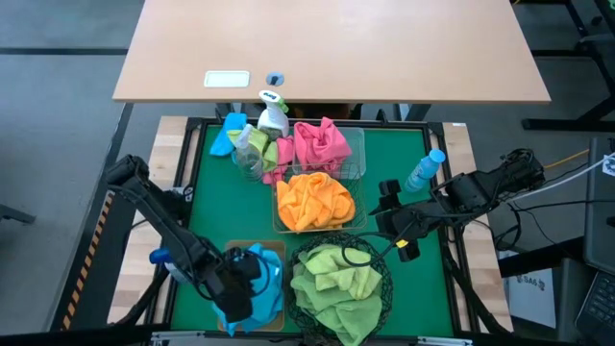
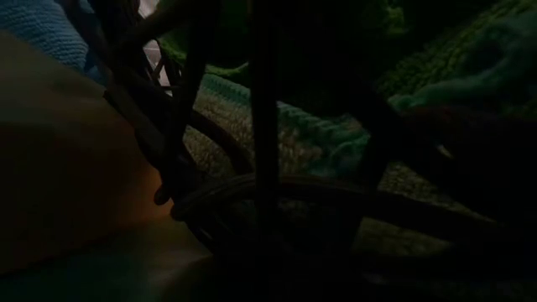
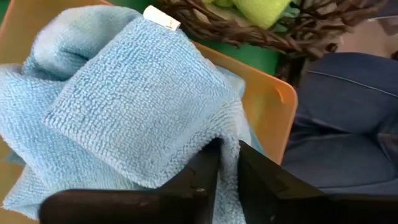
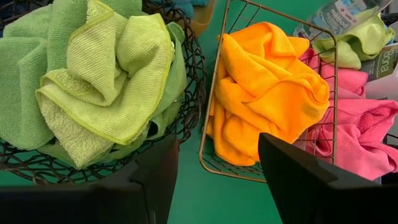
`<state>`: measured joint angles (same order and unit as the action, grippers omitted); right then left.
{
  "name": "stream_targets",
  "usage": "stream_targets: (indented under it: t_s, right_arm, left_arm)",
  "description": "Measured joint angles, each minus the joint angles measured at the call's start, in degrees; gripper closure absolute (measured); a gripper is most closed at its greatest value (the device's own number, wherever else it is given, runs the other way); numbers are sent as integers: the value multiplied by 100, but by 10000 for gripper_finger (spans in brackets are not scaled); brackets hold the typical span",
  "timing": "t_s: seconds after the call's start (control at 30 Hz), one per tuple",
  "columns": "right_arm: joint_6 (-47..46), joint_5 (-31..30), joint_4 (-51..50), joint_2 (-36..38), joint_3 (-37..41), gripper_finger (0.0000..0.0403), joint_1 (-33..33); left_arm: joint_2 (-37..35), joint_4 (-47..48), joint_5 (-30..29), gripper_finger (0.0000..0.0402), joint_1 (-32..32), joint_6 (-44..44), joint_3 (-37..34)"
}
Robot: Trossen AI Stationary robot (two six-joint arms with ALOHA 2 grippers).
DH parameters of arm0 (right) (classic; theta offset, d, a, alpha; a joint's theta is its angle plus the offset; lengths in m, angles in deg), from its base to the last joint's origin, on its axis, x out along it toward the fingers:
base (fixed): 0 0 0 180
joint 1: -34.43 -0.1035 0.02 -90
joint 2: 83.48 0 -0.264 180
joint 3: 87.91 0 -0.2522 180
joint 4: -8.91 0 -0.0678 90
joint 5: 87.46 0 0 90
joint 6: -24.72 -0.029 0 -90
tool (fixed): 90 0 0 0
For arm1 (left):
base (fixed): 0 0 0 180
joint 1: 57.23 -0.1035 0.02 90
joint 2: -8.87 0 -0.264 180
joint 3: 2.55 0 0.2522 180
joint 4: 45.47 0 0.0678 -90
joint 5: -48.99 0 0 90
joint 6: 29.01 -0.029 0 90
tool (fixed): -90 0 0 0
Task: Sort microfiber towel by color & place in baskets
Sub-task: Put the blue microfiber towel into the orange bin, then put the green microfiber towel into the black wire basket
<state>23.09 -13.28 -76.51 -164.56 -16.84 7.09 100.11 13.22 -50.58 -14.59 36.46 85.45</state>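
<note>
In the tan bin (image 3: 273,99) at the table's near left lies a heap of light blue towels (image 3: 137,99). My left gripper (image 3: 229,158) is down at the bin (image 1: 240,248), its fingers nearly together with blue towel (image 1: 258,274) between them. Green towels (image 4: 93,68) fill the round black basket (image 1: 384,279). An orange towel (image 4: 267,93) lies in the wire basket, and pink towels (image 4: 360,118) lie mostly in the clear plastic basket behind it. My right gripper (image 1: 399,231) hangs open above the gap between the black basket and the orange one, touching nothing. My left gripper pinches a bulge of the top blue towel (image 3: 227,134) between its two fingers, which slant down from above. One layer or several, I cannot tell. The towel lies slack on the other blue cloth inside the tan bin.
Spray bottles (image 1: 272,115) (image 1: 423,171) stand at the far side of the green mat, with a blue towel (image 1: 229,135) and a green one (image 1: 252,149) beside the far basket. A wooden table (image 1: 336,48) lies beyond. Dark blue trouser cloth (image 3: 348,124) shows past the bin.
</note>
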Motion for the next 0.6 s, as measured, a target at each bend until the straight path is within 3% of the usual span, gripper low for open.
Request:
stream_targets:
  t_s: [0.2, 0.4, 0.5, 0.6]
  right_arm:
    - [0, 0, 0, 0, 0, 182, -1]
    - [2, 0, -4, 0, 0, 182, 1]
    - [7, 0, -9, 0, 0, 182, 0]
    - [44, 0, -58, 0, 0, 182, 0]
  left_arm:
    - [25, 0, 135, 301, -259, 0, 0]
    - [-6, 2, 1003, 242, -606, -186, 0]
    - [-6, 1, 1628, 229, -789, -452, 0]
    - [-41, 18, 1736, 229, -915, -530, -2]
